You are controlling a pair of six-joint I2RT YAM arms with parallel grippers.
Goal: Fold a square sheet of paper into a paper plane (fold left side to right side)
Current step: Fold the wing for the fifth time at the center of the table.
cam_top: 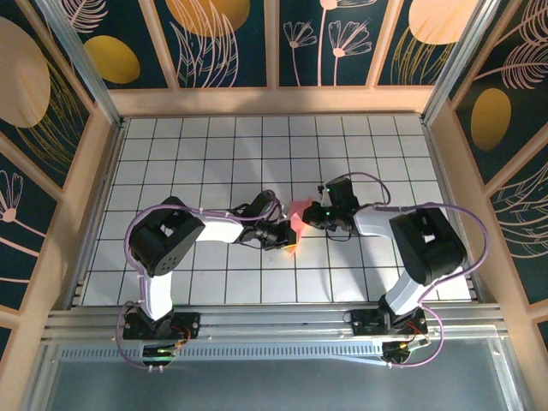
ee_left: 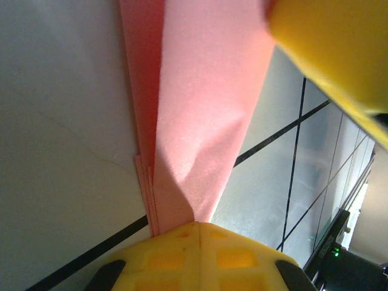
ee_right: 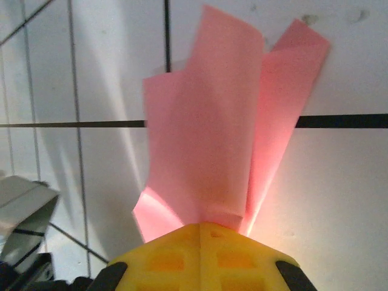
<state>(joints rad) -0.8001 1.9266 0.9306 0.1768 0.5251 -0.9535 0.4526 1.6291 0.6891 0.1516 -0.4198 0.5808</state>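
Left gripper [ee_left: 198, 225]: jaws closed flat on the lower edge of the folded sheet of paper [cam_top: 297, 219]. The sheet is held between both arms over the middle of the gridded table [cam_top: 214, 163]. Right gripper [ee_right: 209, 225]: likewise closed, pinching the sheet's other end.

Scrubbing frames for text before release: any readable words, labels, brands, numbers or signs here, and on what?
No readable text anywhere.
salmon-pink paper: plain, no print.
table: black grid lines only, no numbers.
wall panels: flower and leaf drawings, no lettering.
If the arms carry any markings, they are too small to read from the top view.
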